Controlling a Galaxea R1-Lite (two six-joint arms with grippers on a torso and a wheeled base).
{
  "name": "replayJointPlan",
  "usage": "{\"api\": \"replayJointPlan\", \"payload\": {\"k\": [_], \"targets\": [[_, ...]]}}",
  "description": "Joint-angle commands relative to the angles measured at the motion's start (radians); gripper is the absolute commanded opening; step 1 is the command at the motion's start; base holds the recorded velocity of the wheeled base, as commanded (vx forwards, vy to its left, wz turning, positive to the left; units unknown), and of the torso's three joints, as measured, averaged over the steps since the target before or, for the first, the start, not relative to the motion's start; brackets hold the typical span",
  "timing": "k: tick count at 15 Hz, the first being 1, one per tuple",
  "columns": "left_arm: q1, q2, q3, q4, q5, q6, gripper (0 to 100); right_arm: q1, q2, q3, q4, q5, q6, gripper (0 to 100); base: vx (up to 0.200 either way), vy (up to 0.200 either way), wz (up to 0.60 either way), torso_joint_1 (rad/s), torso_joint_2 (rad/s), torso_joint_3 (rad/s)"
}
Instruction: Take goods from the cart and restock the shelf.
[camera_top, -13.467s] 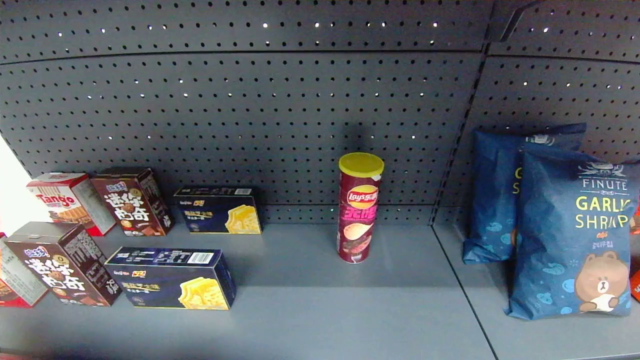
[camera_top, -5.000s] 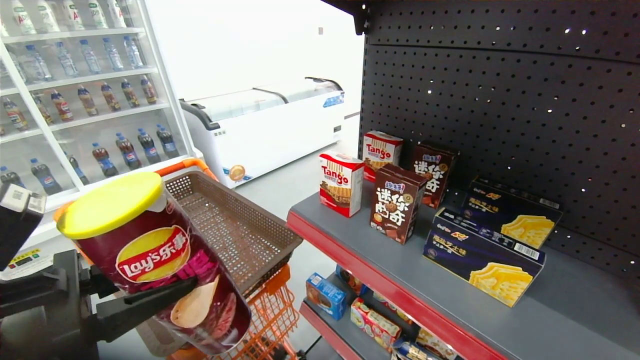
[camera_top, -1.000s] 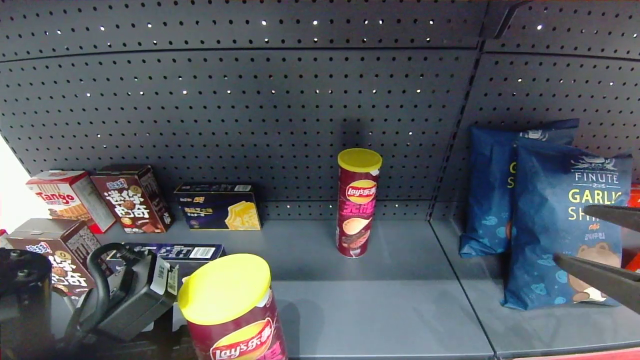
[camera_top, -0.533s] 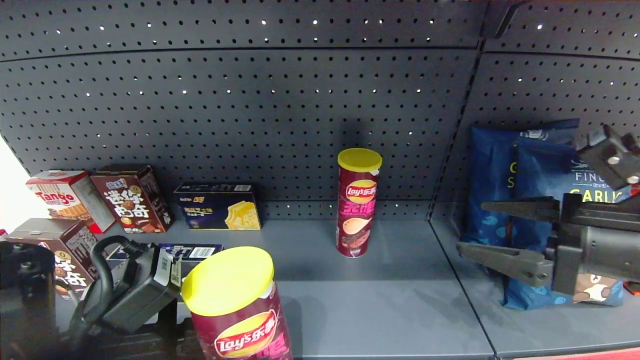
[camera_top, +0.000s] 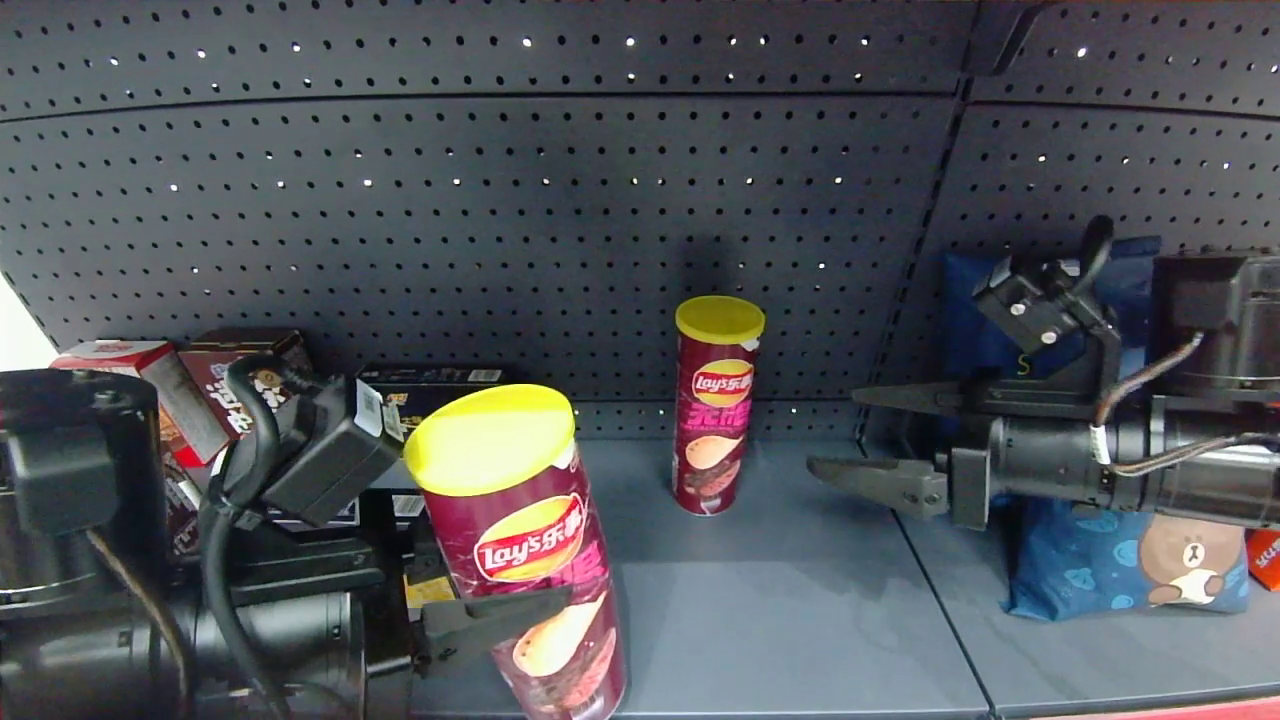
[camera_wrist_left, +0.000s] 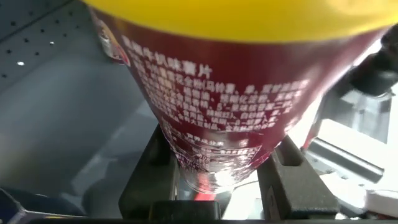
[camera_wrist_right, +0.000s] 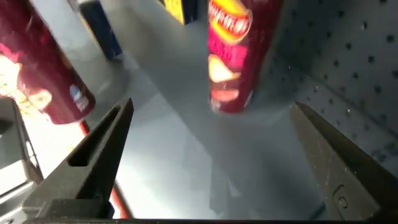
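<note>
Placing step. Maroon chip can with yellow lid (camera_top: 500, 470) clamped in left gripper (camera_top: 520, 610), tilted at front of grey metal shelf (camera_top: 780, 620); right gripper (camera_top: 840, 432) spread wide, empty. Next, probably: straighten, set near standing twin can (camera_top: 715, 410), release.

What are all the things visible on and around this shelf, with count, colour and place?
Upright cylindrical chips can: one, maroon with yellow lid, near the back panel.
Held chips can: one, same colours, front left.
Cardboard snack boxes: at least three, red-white, brown, dark blue, far left, partly hidden.
Blue snack bags: count unclear, far right, partly hidden.
Grey metal shelf: one.
Left gripper: black, shut on the held chips can.
Right gripper: black, open, right of the upright can.
</note>
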Motion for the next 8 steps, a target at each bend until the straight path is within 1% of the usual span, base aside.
{"api": "replayJointPlan", "payload": {"k": [1,2,3,5,8], "targets": [[0.02,0.017,-0.005,0.0,0.0,0.008,0,-0.008,0.1,-0.066,-0.024,0.039,-0.001,100,0.0,0.0,0.0,0.0,0.0,0.0],[0.023,0.017,-0.003,0.0,0.0,0.008,0,-0.019,0.123,-0.081,-0.042,0.065,-0.003,100,0.0,0.0,0.0,0.0,0.0,0.0],[0.026,0.014,-0.005,0.0,0.0,0.008,0,-0.028,0.164,-0.106,-0.095,0.116,-0.003,100,0.0,0.0,0.0,0.0,0.0,0.0],[0.031,0.014,-0.005,0.0,0.0,0.008,0,-0.049,0.199,-0.127,-0.133,0.16,-0.003,100,0.0,0.0,0.0,0.0,0.0,0.0],[0.034,0.014,-0.006,0.0,0.0,0.008,0,-0.06,0.221,-0.141,-0.145,0.183,-0.008,100,0.0,0.0,0.0,0.0,0.0,0.0]]}}
